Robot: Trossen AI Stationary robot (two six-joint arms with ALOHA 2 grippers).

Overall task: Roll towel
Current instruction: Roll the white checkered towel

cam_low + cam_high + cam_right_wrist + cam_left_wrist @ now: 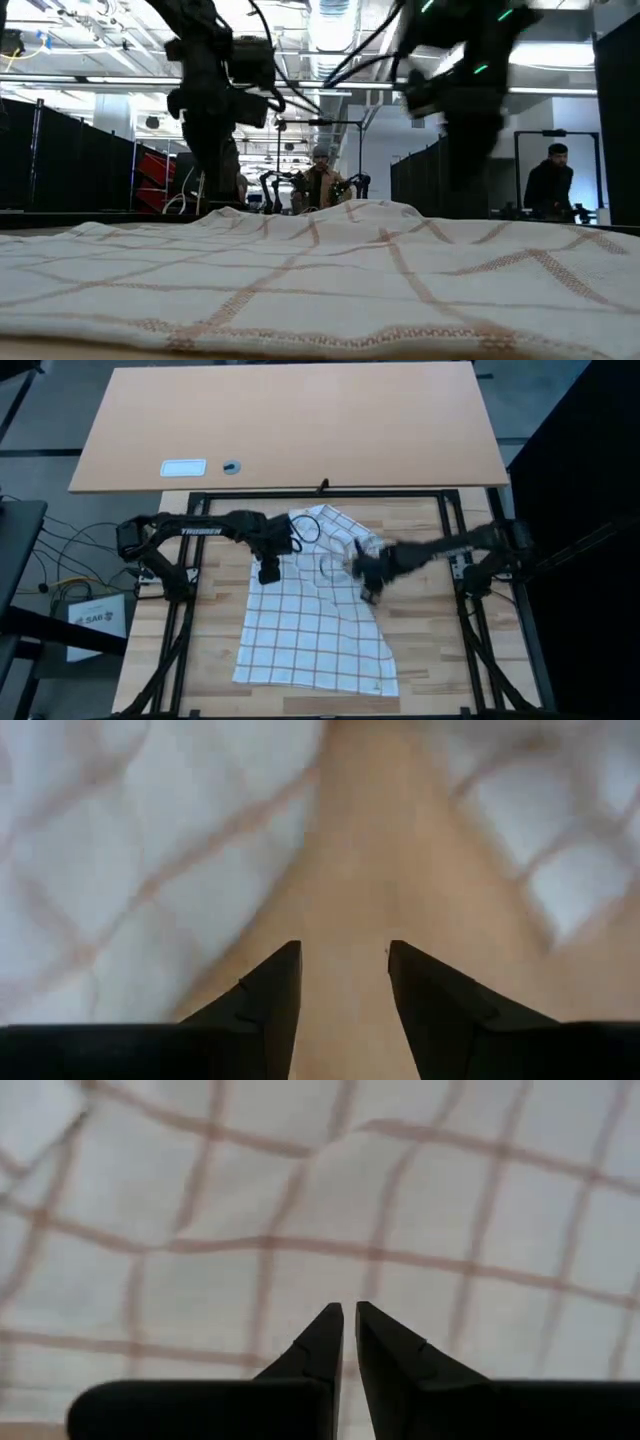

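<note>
The towel [315, 630], white with a grid of thin reddish-brown lines, lies spread on the wooden table [420, 650]. Its near edge is flat, and its far part [330, 530] is rumpled into a low hump [350, 212]. My left gripper [268, 574] hangs above the towel's far left part, pointing down. It is shut, with nothing between its fingers [349, 1315]. My right gripper [369, 595] hangs above the towel's right edge. It is open over a strip of bare wood [390, 870] with towel [100, 870] on both sides.
A black frame [455, 540] runs around the work area. A second, pale table top [290, 420] lies beyond it, with a white label [183, 467] and a small round thing [232, 466]. A dark cable loop [305, 528] hangs from my left arm's wrist. People [320, 185] stand in the room behind.
</note>
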